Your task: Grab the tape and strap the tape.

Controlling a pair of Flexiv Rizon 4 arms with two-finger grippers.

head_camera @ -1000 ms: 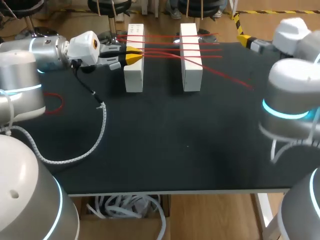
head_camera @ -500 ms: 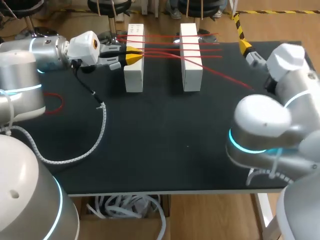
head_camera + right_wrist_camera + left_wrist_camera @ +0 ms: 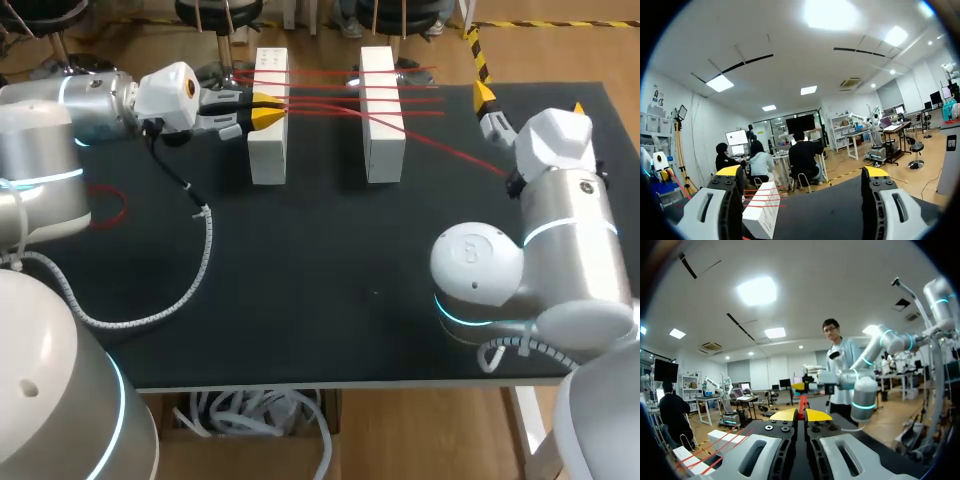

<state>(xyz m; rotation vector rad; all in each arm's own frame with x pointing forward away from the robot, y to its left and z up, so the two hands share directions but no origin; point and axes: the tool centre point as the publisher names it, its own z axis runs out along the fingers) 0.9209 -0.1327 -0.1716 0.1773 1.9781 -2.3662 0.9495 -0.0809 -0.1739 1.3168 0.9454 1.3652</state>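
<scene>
Left end effector [image 3: 268,112] pinching tape [image 3: 330,100], right end effector [image 3: 530,102] spread near edge [image 3: 450,86]

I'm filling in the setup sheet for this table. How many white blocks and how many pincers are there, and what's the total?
White blocks: 2, the left block and the right block.
Pincers: 2, the left pincer and the right pincer.
Total: 4.
</scene>
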